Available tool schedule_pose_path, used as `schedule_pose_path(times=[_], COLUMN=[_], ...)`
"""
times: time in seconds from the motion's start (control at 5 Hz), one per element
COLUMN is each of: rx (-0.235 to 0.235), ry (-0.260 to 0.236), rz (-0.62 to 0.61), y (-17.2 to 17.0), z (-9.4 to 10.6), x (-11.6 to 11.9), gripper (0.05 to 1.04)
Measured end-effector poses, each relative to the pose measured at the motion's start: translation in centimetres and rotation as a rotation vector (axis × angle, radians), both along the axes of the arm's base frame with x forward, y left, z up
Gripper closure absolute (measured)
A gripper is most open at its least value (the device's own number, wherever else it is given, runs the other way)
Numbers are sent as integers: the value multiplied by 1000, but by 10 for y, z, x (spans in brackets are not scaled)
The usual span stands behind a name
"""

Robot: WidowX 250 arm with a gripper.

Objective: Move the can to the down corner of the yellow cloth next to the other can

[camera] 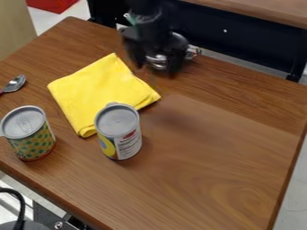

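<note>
The black gripper (157, 63) hangs at the top of the view, over the table's far side, beyond the cloth and well away from both cans. Its two fingers stand apart, with shiny metal visible between and behind them. A folded yellow cloth (99, 87) lies left of centre. The white labelled can (128, 146) stands upright at the cloth's lower right edge, hiding part of that edge; whether it rests on the cloth I cannot tell. Farther left, apart from the cloth, the dotted green and yellow can (33, 143) stands upright with a grey lid.
A metal spoon (15, 83) lies at the left edge. Behind the gripper is a shiny metal object (179, 41), partly hidden. The wooden table (210, 166) extends to the right of the cans, with its front edge running diagonally at the lower left.
</note>
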State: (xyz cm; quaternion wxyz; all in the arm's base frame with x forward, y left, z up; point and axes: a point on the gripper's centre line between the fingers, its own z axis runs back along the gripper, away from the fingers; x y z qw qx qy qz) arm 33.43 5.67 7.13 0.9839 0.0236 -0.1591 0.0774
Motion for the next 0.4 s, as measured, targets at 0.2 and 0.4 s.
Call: schedule_pose_path(times=[0.2,0.4], rx=[33,37], ry=[2,5], rz=[228,332], y=[42,80], z=[-4,-7], x=[3,4], gripper=[85,85])
